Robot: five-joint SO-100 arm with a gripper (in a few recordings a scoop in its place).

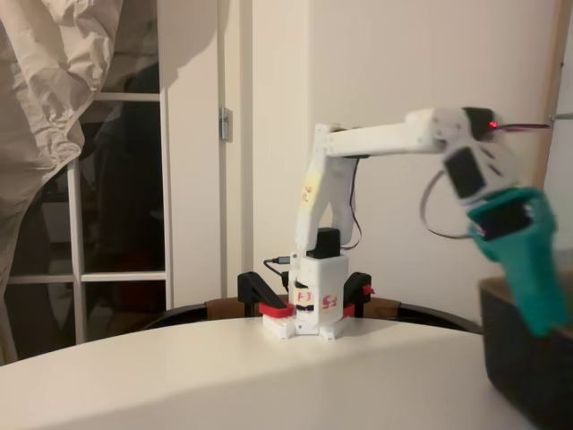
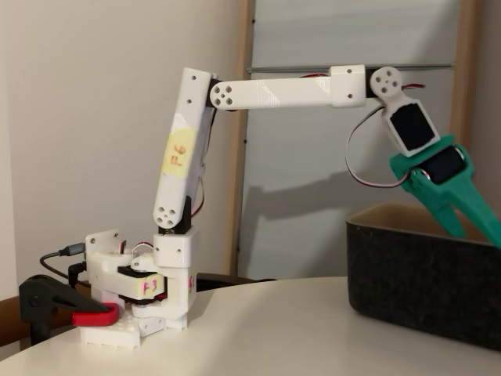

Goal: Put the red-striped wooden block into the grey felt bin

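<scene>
My teal gripper (image 1: 546, 324) hangs at the end of the outstretched white arm and slants down toward the grey felt bin (image 2: 423, 290). In a fixed view its two fingers (image 2: 438, 205) run side by side with a narrow gap, and their tips hang near the bin's rim. In a fixed view the bin (image 1: 528, 367) stands at the right edge of the table. The red-striped wooden block is hidden. Whether anything sits between the fingertips cannot be made out.
The arm's white base (image 1: 313, 305) is fixed to the far edge of the round white table (image 1: 224, 376) by red-and-black clamps (image 2: 59, 301). A cable plugs into the base. Bare tabletop lies between the base and the bin.
</scene>
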